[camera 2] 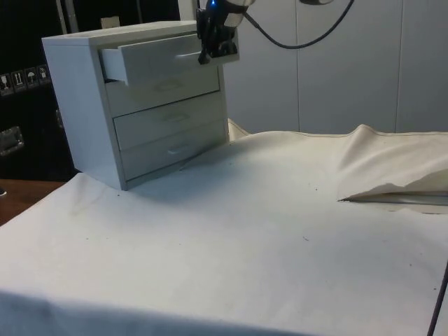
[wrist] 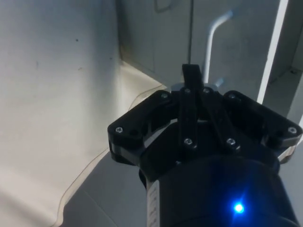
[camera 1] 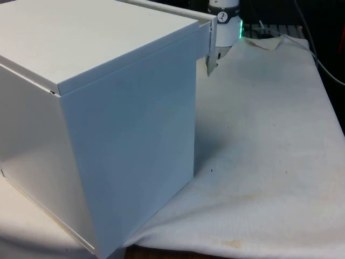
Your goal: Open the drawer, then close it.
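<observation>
A white, box-shaped chest of four drawers [camera 2: 133,105] stood on the white cloth-covered table [camera 2: 266,231], toward the far-left corner of the table in the side view. In the front view the chest [camera 1: 102,124] turned its plain back and side panels to the camera and occupied the front view's left. The top drawer [camera 2: 157,59] stood partly pulled out, its front projecting beyond the three lower drawer fronts, which sat flush with the carcass. A slender curved metal handle [wrist: 213,35] ran across the drawer front in the wrist view.

The black two-finger gripper [camera 2: 213,49] was positioned at the front of the top drawer, at the level of the handle. In the wrist view the two fingers [wrist: 189,101] lay close together, nearly parallel, with the handle at their tips [wrist: 191,71]; whether they clamped the handle could not be determined. In the front view the robot's base appeared just past the chest's far upper corner. The cloth rose in a loose fold [camera 2: 392,168] toward the table's right edge in the side view.
</observation>
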